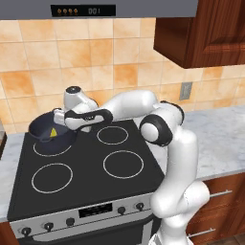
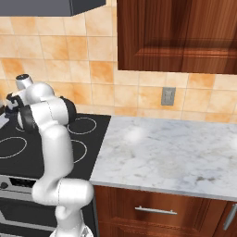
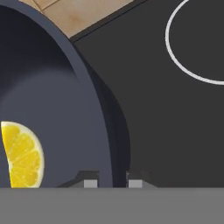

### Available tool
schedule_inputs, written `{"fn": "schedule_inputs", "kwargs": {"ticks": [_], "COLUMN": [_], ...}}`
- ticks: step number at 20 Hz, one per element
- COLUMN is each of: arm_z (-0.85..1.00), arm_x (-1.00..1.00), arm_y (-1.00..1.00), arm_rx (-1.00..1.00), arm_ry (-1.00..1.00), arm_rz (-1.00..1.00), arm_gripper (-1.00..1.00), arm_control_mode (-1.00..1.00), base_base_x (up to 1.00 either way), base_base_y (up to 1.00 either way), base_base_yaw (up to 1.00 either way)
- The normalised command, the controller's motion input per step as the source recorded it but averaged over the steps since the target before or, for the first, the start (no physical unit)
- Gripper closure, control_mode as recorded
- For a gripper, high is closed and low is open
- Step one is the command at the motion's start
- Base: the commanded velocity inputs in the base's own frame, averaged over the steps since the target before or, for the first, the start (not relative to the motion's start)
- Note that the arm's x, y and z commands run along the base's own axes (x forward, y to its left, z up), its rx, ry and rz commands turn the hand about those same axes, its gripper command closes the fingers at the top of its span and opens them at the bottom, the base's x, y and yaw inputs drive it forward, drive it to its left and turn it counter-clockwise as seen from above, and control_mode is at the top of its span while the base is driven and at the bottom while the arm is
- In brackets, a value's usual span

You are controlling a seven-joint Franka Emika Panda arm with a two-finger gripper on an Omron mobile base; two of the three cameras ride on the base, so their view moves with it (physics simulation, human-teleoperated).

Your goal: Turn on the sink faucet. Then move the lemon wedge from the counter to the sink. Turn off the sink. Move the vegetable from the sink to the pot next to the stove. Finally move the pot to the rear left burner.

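tool (image 3: 112, 180) clamped on the rim of the round dark blue-grey pot (image 3: 52, 100) | bright yellow lemon wedge (image 3: 22, 155) inside pot | pot over black glass stove (image 1: 95, 167)

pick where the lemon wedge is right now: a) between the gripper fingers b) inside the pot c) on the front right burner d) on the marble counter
b: the lemon wedge lies on the floor of the dark blue-grey pot, and the gripper is shut on the pot's rim, not on the wedge.
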Motion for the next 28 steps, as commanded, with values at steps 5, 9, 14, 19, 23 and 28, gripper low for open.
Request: {"fn": "schedule_inputs", "kwargs": {"ticks": [5,9,14,19,23,28], "arm_z": [-0.25,-0.25,-0.09,-0.04,-0.06,-0.21], "arm_x": [0.09,0.09,0.10,0.17,0.14,0.21], "arm_y": [0.22,0.15,-0.01,-0.08,-0.13,-0.09], "arm_rx": [0.00,0.00,0.03,0.02,0.02,0.00], "arm_ry": [0.01,0.03,0.03,0.04,0.02,0.00], "arm_rz": [0.07,0.05,0.00,0.00,0.00,0.00], "arm_gripper": [1.00,1.00,1.00,1.00,1.00,1.00], "arm_control_mode": [-1.00,-1.00,-1.00,-1.00,-1.00,-1.00], "base_base_x": [0.00,0.00,0.00,0.00,0.00,0.00], "base_base_y": [0.00,0.00,0.00,0.00,0.00,0.00], "base_base_yaw": [0.00,0.00,0.00,0.00,0.00,0.00]}}
